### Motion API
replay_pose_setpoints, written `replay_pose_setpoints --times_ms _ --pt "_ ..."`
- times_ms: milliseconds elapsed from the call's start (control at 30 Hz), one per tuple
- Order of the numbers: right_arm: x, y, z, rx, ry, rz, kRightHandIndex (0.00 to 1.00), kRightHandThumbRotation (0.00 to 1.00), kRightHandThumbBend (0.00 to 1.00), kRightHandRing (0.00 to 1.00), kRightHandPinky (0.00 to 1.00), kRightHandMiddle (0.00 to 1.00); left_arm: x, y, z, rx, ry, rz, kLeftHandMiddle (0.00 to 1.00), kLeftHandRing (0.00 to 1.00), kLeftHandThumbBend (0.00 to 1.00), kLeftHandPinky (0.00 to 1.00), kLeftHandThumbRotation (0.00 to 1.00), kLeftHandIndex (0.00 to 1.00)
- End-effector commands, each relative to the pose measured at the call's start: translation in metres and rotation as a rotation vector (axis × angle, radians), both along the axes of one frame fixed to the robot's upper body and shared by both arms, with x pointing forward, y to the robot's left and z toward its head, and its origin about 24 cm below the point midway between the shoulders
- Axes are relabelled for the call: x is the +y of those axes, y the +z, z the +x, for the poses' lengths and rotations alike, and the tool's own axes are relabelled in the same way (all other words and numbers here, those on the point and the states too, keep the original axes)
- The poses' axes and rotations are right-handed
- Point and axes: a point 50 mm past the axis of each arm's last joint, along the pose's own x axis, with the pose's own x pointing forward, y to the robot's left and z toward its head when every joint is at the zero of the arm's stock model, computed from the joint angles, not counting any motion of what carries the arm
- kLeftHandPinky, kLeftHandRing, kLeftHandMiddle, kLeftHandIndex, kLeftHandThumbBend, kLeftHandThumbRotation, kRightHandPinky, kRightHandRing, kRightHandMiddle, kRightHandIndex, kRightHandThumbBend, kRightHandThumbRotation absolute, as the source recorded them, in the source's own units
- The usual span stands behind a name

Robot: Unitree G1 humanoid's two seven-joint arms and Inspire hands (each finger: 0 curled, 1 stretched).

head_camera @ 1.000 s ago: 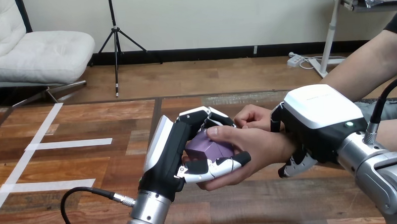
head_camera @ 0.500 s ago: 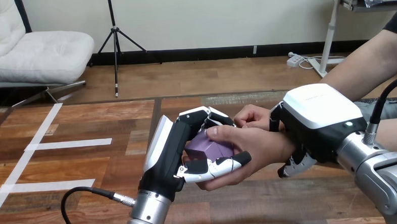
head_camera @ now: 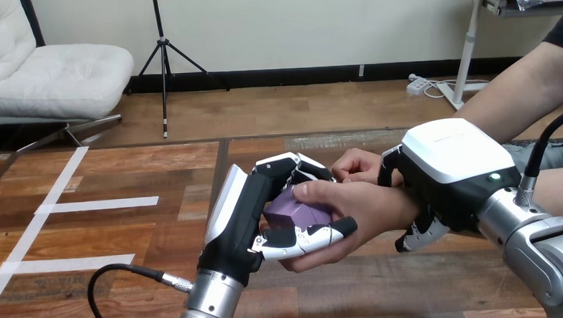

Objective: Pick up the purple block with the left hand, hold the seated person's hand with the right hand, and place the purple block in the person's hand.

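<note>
Worktop [head_camera: 121, 173]: wooden | block [head_camera: 295, 210]: purple, over worktop's middle, lying in person's hand [head_camera: 367, 209], person's thumb [head_camera: 307, 189] on it | left hand [head_camera: 245, 211]: fingers curled round block | right hand [head_camera: 451, 173]: fingers curled round person's wrist [head_camera: 401, 210]

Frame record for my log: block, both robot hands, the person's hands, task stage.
block: purple block, between the left robot hand and the person's near hand
left robot hand: fingers and thumb curled round the block
right robot hand: over the person's wrist, fingers curled under it
person's near hand: cupped under the block, thumb on top
person's far hand: just behind
stage: block in the person's hand, not yet released
</note>
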Motion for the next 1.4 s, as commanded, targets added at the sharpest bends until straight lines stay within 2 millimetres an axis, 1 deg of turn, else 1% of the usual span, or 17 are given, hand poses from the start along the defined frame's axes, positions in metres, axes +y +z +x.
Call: replay_pose_setpoints --times_ms 0,100,133,200,300,367,400,433,533,700,733,833,967,1000,1033,1167,1367 --pt "0.003 0.015 0.002 -0.095 0.018 0.002 0.65 0.0 0.8 0.43 0.31 0.51 -0.008 0.014 0.003 -0.06 -0.046 0.033 0.49 0.41 0.72 0.33 0.05 0.52" --pt "0.002 0.015 0.002 -0.096 0.017 -0.006 0.66 0.0 0.79 0.51 0.38 0.59 -0.007 0.013 0.004 -0.063 -0.057 0.077 0.54 0.47 0.71 0.38 0.09 0.56" --pt "0.002 0.015 0.002 -0.098 0.017 -0.006 0.67 0.0 0.79 0.54 0.41 0.61 -0.007 0.013 0.004 -0.055 -0.06 0.084 0.59 0.52 0.72 0.42 0.13 0.61" --pt "0.002 0.015 0.001 -0.099 0.016 -0.005 0.67 0.0 0.79 0.56 0.43 0.63 -0.007 0.013 0.004 -0.047 -0.064 0.102 0.61 0.55 0.73 0.46 0.15 0.64" --pt "0.001 0.015 0.001 -0.101 0.017 -0.002 0.68 0.0 0.78 0.59 0.46 0.65 -0.007 0.012 0.003 -0.048 -0.068 0.13 0.68 0.63 0.75 0.54 0.22 0.7" --pt "0.001 0.015 0.0 -0.104 0.018 -0.001 0.69 0.0 0.78 0.61 0.48 0.67 -0.007 0.012 0.003 -0.05 -0.07 0.147 0.75 0.71 0.78 0.62 0.28 0.76" --pt "0.001 0.016 -0.001 -0.108 0.018 0.005 0.69 0.0 0.78 0.61 0.48 0.67 -0.007 0.012 0.003 -0.052 -0.077 0.156 0.75 0.71 0.78 0.62 0.28 0.76" --pt "0.0 0.016 -0.001 -0.111 0.017 0.01 0.7 0.0 0.79 0.62 0.49 0.68 -0.007 0.012 0.003 -0.054 -0.081 0.16 0.81 0.76 0.79 0.68 0.32 0.81" --pt "0.0 0.016 -0.003 -0.123 0.024 0.014 0.71 0.0 0.8 0.63 0.51 0.69 -0.007 0.012 0.002 -0.051 -0.086 0.164 0.86 0.83 0.82 0.76 0.37 0.87" --pt "-0.002 0.016 -0.006 -0.131 0.033 0.005 0.72 0.02 0.81 0.65 0.55 0.7 -0.007 0.012 0.001 -0.053 -0.089 0.175 0.92 0.9 0.85 0.84 0.42 0.93" --pt "-0.002 0.016 -0.008 -0.131 0.036 0.001 0.73 0.04 0.81 0.68 0.59 0.72 -0.007 0.012 0.001 -0.053 -0.091 0.176 0.95 0.93 0.86 0.85 0.45 0.95" --pt "-0.004 0.017 -0.011 -0.146 0.055 -0.013 0.75 0.07 0.82 0.71 0.64 0.73 -0.006 0.012 0.0 -0.056 -0.099 0.167 0.97 0.96 0.88 0.87 0.49 0.98" --pt "-0.006 0.018 -0.016 -0.159 0.058 0.01 0.76 0.1 0.83 0.74 0.71 0.75 -0.005 0.011 -0.001 -0.061 -0.112 0.15 0.99 0.98 0.9 0.9 0.52 0.99" --pt "-0.006 0.018 -0.017 -0.158 0.057 0.017 0.77 0.11 0.83 0.77 0.75 0.76 -0.005 0.011 -0.001 -0.063 -0.115 0.143 0.99 0.99 0.91 0.93 0.54 0.99" --pt "-0.007 0.018 -0.017 -0.157 0.056 0.022 0.77 0.12 0.82 0.77 0.77 0.76 -0.005 0.011 -0.001 -0.065 -0.118 0.138 1.0 0.99 0.91 0.93 0.54 1.0" --pt "-0.008 0.018 -0.023 -0.17 0.036 0.058 0.79 0.13 0.83 0.8 0.81 0.77 -0.004 0.01 -0.002 -0.072 -0.119 0.127 1.0 1.0 0.93 0.96 0.57 1.0" --pt "-0.01 0.018 -0.03 -0.185 0.006 0.136 0.81 0.15 0.84 0.81 0.83 0.79 -0.002 0.009 -0.004 -0.088 -0.117 0.108 1.0 1.0 0.95 0.99 0.61 1.0"
